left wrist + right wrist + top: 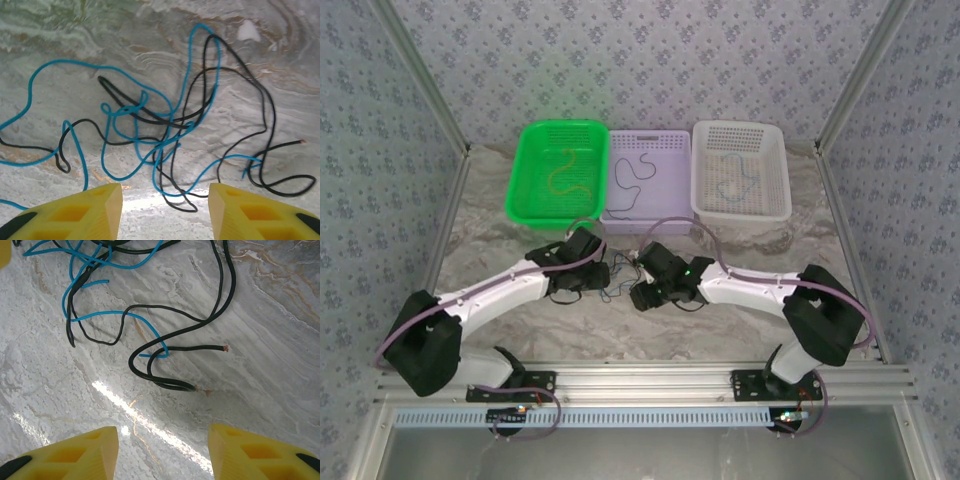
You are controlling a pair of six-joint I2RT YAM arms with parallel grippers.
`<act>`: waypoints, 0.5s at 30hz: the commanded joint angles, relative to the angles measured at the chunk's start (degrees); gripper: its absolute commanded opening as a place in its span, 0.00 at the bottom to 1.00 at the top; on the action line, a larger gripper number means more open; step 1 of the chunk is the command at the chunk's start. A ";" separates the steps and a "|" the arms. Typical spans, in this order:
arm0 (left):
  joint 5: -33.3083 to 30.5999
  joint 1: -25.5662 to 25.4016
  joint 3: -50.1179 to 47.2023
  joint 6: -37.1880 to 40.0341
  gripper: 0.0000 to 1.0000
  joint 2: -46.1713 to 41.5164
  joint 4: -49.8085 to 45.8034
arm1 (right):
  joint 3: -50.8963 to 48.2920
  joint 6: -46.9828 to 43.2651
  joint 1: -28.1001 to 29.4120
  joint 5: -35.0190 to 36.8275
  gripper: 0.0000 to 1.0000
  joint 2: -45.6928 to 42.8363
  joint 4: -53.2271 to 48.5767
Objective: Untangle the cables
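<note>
Marble tabletop [650, 330], tangled cables [167, 142] well off edges

The table [260, 310] is marble-look, smooth and glossy with glare streaks; real stone or laminate, I honestly can't tell. The cables [167, 120] have smooth plastic jackets (coppery bare metal at the tip of the black cable [200, 347]). The end effector fingers [90, 210] are matt yellow plastic.

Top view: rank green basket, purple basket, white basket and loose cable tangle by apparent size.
1. green basket and white basket: look alike, not ranked.
2. purple basket: slightly narrower.
3. cable tangle: far smallest, partly hidden by the arms.
</note>
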 commanded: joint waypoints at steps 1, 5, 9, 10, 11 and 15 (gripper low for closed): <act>-1.70 0.14 -1.14 -4.55 0.50 0.13 2.07 | 0.67 -1.36 0.21 0.19 0.52 2.43 1.44; -1.54 -0.03 -2.27 -5.36 0.52 0.63 3.98 | 2.51 -1.51 0.08 0.04 0.50 6.06 2.31; -1.02 -0.20 -1.34 -5.14 0.55 2.49 6.17 | 2.92 -1.11 -0.33 0.72 0.48 7.81 3.39; -0.95 -0.25 -0.78 -4.97 0.55 3.61 6.54 | 2.90 -1.04 -0.39 0.70 0.47 7.85 3.78; -0.71 -0.31 -0.07 -4.97 0.55 5.02 6.75 | 2.92 -0.88 -0.58 0.93 0.47 8.04 4.11; -2.46 -0.64 1.94 -5.54 0.57 10.03 7.25 | 2.49 0.00 -1.68 0.54 0.47 7.72 6.11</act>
